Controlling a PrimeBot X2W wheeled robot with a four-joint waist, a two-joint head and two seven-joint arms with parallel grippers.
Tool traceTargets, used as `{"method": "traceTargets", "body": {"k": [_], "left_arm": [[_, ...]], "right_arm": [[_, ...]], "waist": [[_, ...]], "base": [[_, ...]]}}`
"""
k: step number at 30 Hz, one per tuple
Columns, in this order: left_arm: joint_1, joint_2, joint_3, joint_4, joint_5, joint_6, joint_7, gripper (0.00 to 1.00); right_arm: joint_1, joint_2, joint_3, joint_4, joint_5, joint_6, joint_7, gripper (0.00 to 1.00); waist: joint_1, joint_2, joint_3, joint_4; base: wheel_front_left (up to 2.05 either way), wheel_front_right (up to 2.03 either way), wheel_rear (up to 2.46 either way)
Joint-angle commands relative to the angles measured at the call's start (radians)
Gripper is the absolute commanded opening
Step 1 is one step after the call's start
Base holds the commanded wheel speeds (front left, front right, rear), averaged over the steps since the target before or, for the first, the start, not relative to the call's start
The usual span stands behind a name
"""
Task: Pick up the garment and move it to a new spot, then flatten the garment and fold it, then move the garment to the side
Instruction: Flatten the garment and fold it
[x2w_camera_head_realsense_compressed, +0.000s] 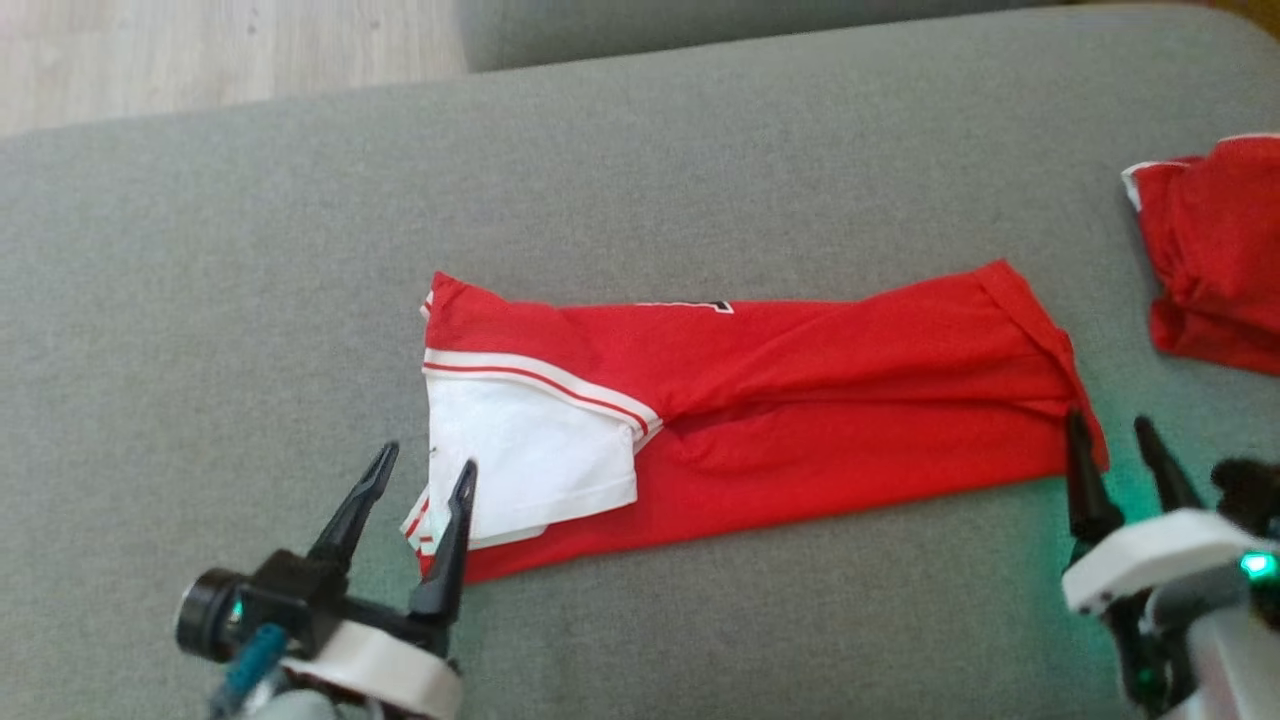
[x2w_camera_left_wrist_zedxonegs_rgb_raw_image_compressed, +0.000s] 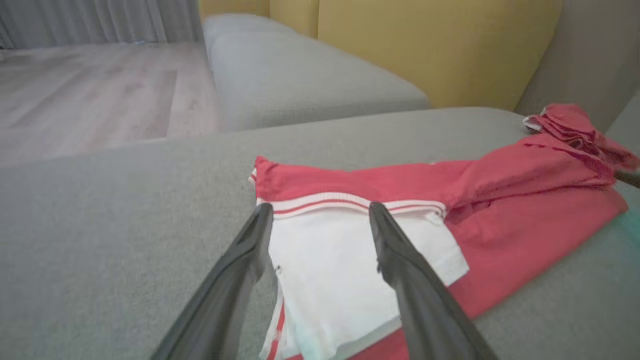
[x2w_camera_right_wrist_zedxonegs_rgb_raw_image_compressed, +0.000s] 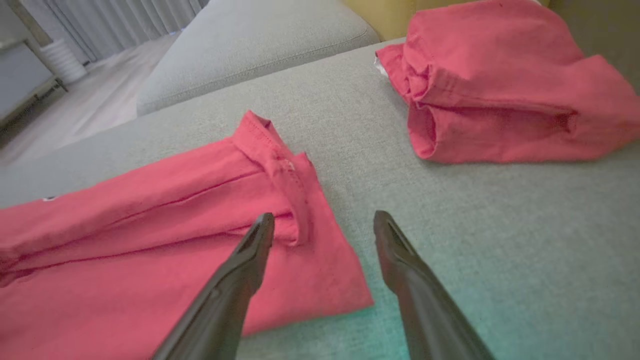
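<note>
Gaping empty, left gripper (x2w_camera_head_realsense_compressed: 427, 460) and right gripper (x2w_camera_head_realsense_compressed: 1110, 420) hover at opposite ends of the garment (x2w_camera_head_realsense_compressed: 800, 400), and the left wrist view adds a yellow cushion (x2w_camera_left_wrist_zedxonegs_rgb_raw_image_compressed: 440, 50) beyond.

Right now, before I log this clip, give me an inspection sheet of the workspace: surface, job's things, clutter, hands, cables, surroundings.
Surface: grey sofa, flat fabric seat.
Job's things: red shirt, folded into a long strip across the seat; white sleeve on top at its left end.
Clutter: second garment, red, bunched at the far right, apart from the shirt.
Hands: left hand open, at the sleeve; right hand open, at the shirt's right end; neither holds anything.
Cables: a teal one at the left gripper's base.
Surroundings: wood floor, yellow cushion, curtain.
</note>
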Motion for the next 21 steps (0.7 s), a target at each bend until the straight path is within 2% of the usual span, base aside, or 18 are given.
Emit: {"method": "traceTargets", "body": {"k": [1, 6, 11, 16, 21], "left_arm": [[0.008, -0.011, 0.083, -0.031, 0.047, 0.021, -0.012, 1.00], [0.142, -0.166, 0.259, -0.053, 0.202, 0.068, -0.012, 1.00], [0.248, -0.311, 0.366, -0.068, 0.359, 0.071, -0.012, 1.00], [0.307, -0.418, 0.402, -0.075, 0.495, 0.044, -0.012, 1.00], [0.327, -0.479, 0.418, -0.058, 0.571, -0.010, -0.012, 1.00]], "right_arm": [[0.018, 0.005, 0.012, -0.040, 0.022, 0.004, -0.016, 1.00], [0.046, 0.025, -0.008, -0.047, 0.061, 0.004, -0.025, 1.00], [-0.002, 0.027, -0.063, -0.010, 0.098, 0.004, -0.023, 1.00], [-0.075, 0.020, -0.138, 0.087, 0.093, 0.004, -0.009, 1.00], [-0.126, 0.025, -0.177, 0.240, 0.040, 0.004, 0.033, 1.00]], "waist": [[0.0000, -0.0001, -0.018, 0.007], [0.0000, -0.0001, -0.051, 0.031], [0.0000, -0.0001, -0.066, 0.075], [0.0000, -0.0001, -0.060, 0.123], [0.0000, -0.0001, -0.061, 0.154]], "base": [[0.00, 0.00, 0.00], [0.00, 0.00, 0.00], [0.00, 0.00, 0.00], [0.00, 0.00, 0.00], [0.00, 0.00, 0.00]]}}
